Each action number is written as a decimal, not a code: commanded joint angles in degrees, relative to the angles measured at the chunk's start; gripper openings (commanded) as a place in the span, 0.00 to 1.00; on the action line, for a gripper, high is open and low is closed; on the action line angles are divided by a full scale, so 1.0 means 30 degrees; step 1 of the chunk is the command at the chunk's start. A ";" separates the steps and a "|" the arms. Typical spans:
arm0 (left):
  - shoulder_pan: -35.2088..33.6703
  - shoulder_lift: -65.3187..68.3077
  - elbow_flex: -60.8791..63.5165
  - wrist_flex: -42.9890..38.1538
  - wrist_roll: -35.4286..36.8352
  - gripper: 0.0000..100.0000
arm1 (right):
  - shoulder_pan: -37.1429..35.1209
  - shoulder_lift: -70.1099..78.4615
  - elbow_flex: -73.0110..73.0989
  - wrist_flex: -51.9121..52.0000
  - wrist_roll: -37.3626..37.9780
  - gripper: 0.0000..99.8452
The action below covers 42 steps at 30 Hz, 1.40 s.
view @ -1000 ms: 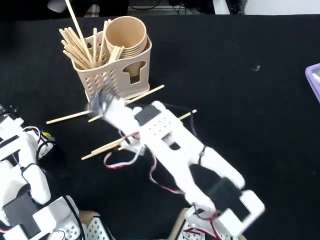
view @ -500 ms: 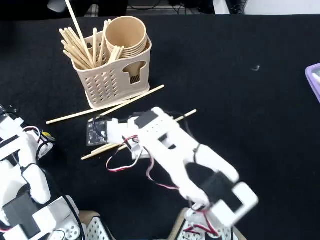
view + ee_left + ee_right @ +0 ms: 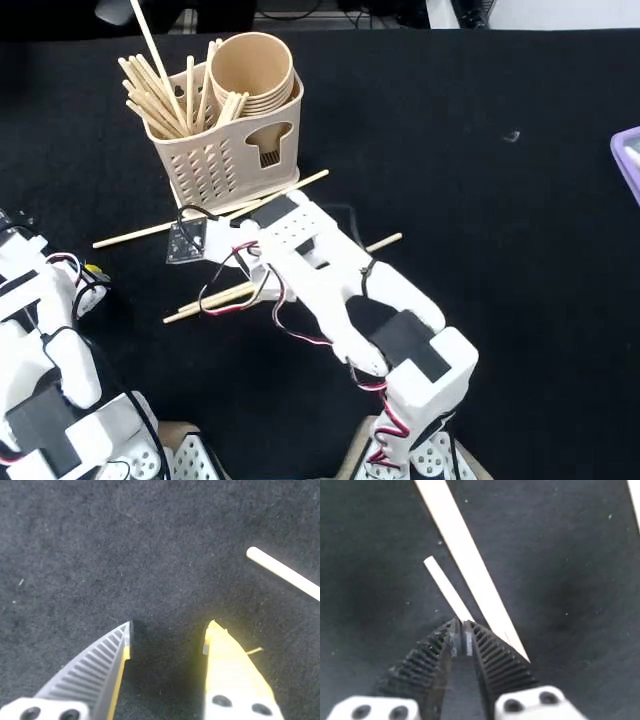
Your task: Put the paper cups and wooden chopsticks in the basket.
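Note:
The beige basket (image 3: 232, 150) stands at the back left with a stack of paper cups (image 3: 252, 68) and several wooden chopsticks (image 3: 160, 95) upright in it. In front of it loose chopsticks (image 3: 140, 233) lie on the black cloth, and two more (image 3: 205, 298) run under the right arm. My right gripper (image 3: 186, 243) is low over the cloth just in front of the basket, shut and empty, its tips at a thin chopstick (image 3: 445, 587); a wider chopstick (image 3: 465, 560) lies beside it. My left gripper (image 3: 167, 630) is open just above bare cloth, near a chopstick end (image 3: 280, 572).
The left arm (image 3: 45, 350) sits folded at the front left corner. A purple tray's edge (image 3: 626, 160) shows at the far right. The black cloth to the right of the basket and arm is open room.
The right arm has swung its gripper down from the basket's foot to the cloth and a little toward the front, onto the loose chopsticks. The left arm has not moved.

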 commanded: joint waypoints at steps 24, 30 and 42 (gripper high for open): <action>-0.0161 0.0029 -0.0601 -0.0176 -0.0176 0.24 | -0.2227 0.3414 -0.1890 -0.2901 -0.2198 0.21; -0.0161 0.0029 -0.0601 -0.0176 -0.0176 0.24 | -0.2051 0.4176 -0.2711 -0.1758 -0.2110 0.03; -0.0161 0.0029 -0.0601 -0.0176 -0.0176 0.24 | 0.0293 -0.3209 -0.2300 0.0117 -0.2286 0.01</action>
